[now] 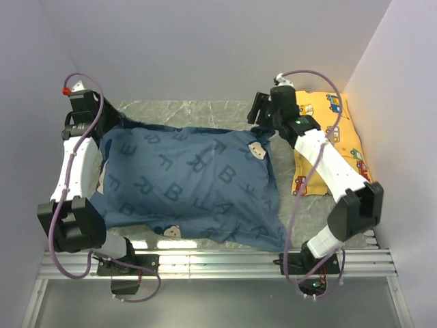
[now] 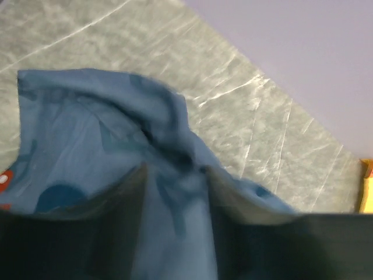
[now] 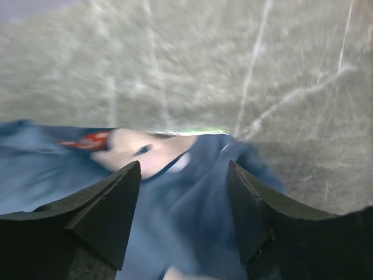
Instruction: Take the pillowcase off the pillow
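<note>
The dusty-blue pillowcase (image 1: 194, 181), printed with letters and mouse faces, is spread out empty over the middle of the table. The pillow itself is off to the right, in plain view. My left gripper (image 1: 108, 128) is at the case's far left corner. In the left wrist view its (image 2: 175, 169) fingers stand apart with bunched blue fabric (image 2: 116, 134) running loosely between them. My right gripper (image 1: 260, 119) is at the far right corner. It (image 3: 183, 166) is open over the blue cloth, with a printed mouse face (image 3: 145, 151) just beyond the fingertips.
The yellow car-print pillow (image 1: 334, 137) lies at the far right against the wall, under the right arm. Grey marbled table top (image 1: 198, 109) shows behind the pillowcase. White walls close in at the back and both sides. A metal rail (image 1: 218, 263) runs along the near edge.
</note>
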Controlling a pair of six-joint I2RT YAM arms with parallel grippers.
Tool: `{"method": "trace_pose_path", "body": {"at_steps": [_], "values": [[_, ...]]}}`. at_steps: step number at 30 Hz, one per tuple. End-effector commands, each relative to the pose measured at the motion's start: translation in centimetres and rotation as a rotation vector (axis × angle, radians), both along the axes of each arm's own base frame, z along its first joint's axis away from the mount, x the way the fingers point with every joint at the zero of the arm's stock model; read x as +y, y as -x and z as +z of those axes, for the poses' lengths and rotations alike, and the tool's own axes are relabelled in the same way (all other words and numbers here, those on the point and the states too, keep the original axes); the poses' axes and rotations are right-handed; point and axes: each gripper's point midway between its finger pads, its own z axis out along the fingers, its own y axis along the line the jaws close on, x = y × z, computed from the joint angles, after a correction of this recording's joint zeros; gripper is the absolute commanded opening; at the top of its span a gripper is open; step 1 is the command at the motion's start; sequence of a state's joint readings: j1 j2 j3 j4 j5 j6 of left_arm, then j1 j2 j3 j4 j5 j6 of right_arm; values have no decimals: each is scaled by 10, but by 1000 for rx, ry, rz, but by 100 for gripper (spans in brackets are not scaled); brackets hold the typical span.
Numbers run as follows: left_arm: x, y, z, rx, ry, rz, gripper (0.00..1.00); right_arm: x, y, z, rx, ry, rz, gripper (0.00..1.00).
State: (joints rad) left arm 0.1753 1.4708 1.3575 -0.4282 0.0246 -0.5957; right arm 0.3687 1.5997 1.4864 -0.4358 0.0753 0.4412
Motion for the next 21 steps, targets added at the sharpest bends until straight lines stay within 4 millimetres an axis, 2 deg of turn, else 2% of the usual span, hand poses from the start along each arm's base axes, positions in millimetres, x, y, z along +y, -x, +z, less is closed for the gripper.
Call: {"method": "trace_pose_path", "body": {"at_steps": [1,2,4,5,7,8,9,10,11,12,13,15,16,17,18,19,21], "values": [[-6,4,68,-173,-32,-37,55,-10,15,59,-141,-28,-33,72],[-7,8,77,-191,-35,-35,60,-10,18,64,-152,-31,-30,73],[-3,17,79,-183,-44,-4,72,-8,29,76,-171,-29,-9,74],[-1,25,86,-197,-51,11,74,9,41,77,-172,-24,39,74],[3,37,79,-166,-55,45,80,26,65,77,-171,17,91,75],[3,46,83,-179,-61,57,81,29,75,62,-152,58,92,75],[6,52,81,-177,-64,79,82,53,102,63,-164,53,170,75],[5,61,73,-170,-63,86,84,60,118,36,-122,70,198,75],[6,66,69,-166,-65,99,84,66,132,27,-114,61,220,75],[8,71,63,-157,-65,115,84,87,160,32,-141,16,295,73],[13,78,46,-125,-74,151,85,90,176,3,-97,17,313,73],[18,91,40,-126,-73,196,84,100,200,-4,-100,-15,339,68],[20,95,24,-104,-71,216,81,111,222,-21,-70,-17,384,65],[20,100,21,-113,-68,226,80,116,229,-25,-68,-28,393,63],[19,105,2,-81,-51,240,80,119,233,-31,-59,-27,405,63],[20,107,-5,-75,-45,249,77,120,238,-44,-39,-16,411,62],[12,106,-16,-80,-6,224,72,119,229,-63,-14,32,381,60]]}}
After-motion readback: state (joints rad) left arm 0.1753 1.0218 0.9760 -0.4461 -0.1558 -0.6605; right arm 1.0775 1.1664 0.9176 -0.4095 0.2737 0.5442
